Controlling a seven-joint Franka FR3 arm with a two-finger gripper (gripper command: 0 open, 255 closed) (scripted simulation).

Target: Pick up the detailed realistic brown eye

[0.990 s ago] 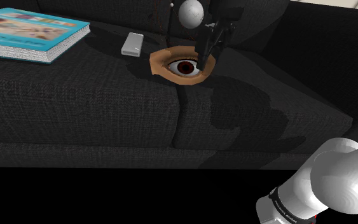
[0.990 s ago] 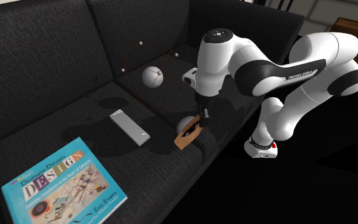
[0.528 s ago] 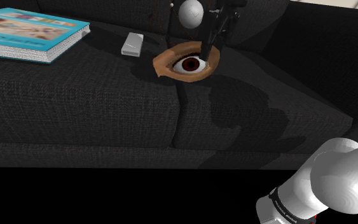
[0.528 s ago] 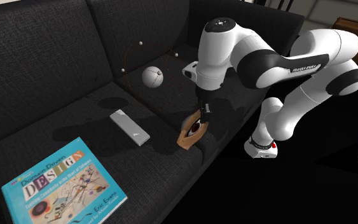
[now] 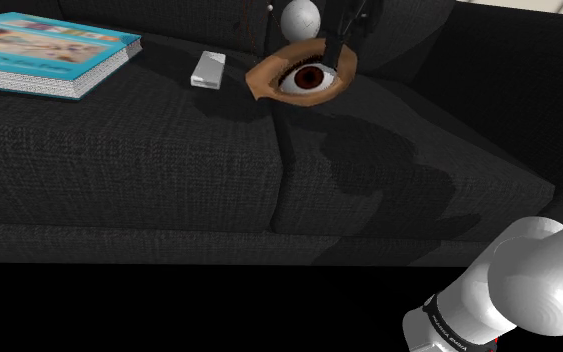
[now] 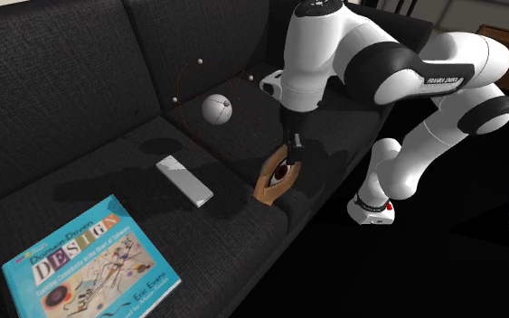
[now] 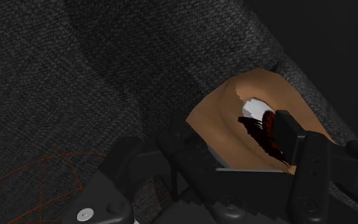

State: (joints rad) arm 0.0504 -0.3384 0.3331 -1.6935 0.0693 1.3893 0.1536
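Wrist view: your fingers (image 7: pixel 292 135) clamped on brown eye (image 7: pixel 229 127) rim. Shoulder view: eye tilted over sofa (image 5: pixel 169 150) seat seam, grey remote (image 5: pixel 207 70) at its 9 o'clock, white ball (image 5: pixel 300 17) at 12.

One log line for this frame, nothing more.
gripper: shut on eye | eye: tilted, rim clasped | remote, book: lying on sofa

The sofa (image 5: pixel 149 150) was covered in coarse, dark woven cloth, rough and matt. The eye (image 5: pixel 304 78) had a smooth, matt tan rim around a slightly shiny white and brown middle. The book (image 5: pixel 39 45) had a smooth printed cover over pale paper edges. The remote (image 5: pixel 207 68) and ball (image 5: pixel 300 17) looked smooth and plain. The arm (image 6: pixel 334 54) had a glossy white shell, and the gripper (image 6: pixel 290 155) was matt black.
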